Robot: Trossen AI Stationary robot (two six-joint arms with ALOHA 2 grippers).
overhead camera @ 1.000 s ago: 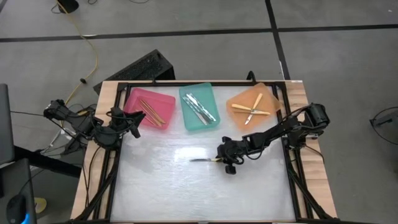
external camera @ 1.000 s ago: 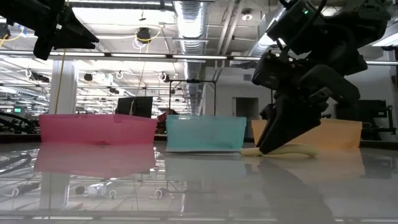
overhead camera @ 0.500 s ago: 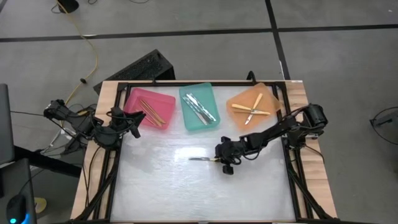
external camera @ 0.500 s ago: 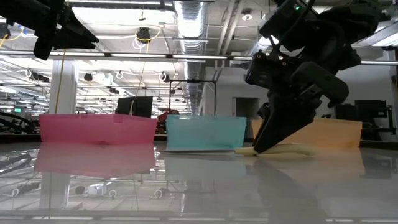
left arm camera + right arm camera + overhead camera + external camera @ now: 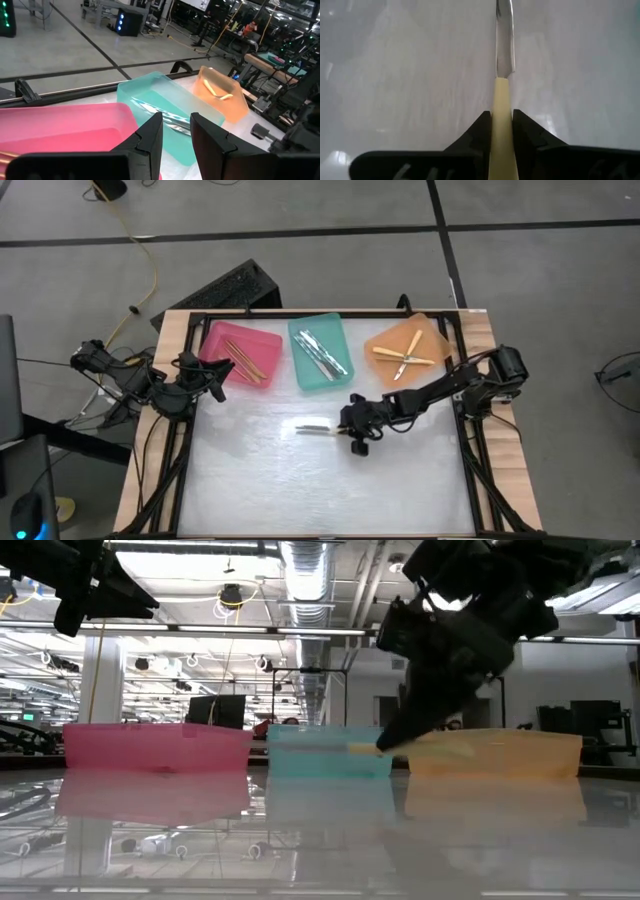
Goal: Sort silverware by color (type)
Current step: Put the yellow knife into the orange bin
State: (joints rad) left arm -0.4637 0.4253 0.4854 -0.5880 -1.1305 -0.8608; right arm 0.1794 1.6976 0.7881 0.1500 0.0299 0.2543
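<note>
Seen from above, a white table (image 5: 260,480) holds three trays in a row along its far edge: a pink tray (image 5: 215,343) on the left, a teal tray (image 5: 305,328) in the middle and an orange tray (image 5: 385,340) on the right. Most of the sorting looks done. The pink tray carries a few orange-tan utensils (image 5: 243,358), the teal tray a bundle of silvery ones (image 5: 320,352) (their handle colour is hard to make out), and the orange tray some pale yellow ones (image 5: 405,361). Only one piece shows outside the trays: a knife (image 5: 313,429) with a pale yellow handle and a metal blade, near the middle of the table in front of the teal tray. The right gripper (image 5: 347,428) is clamped on that handle; its wrist view shows the yellow handle pinched between the two dark fingers (image 5: 481,125), blade pointing away over the white surface. From table height the knife (image 5: 362,747) appears lifted clear of the surface. By colour it would seem to belong with the yellow pieces in the orange tray, so what remains is carrying it there and letting go. The left gripper (image 5: 217,388) waits at the table's left edge beside the pink tray, its fingers (image 5: 150,136) parted and holding nothing.
</note>
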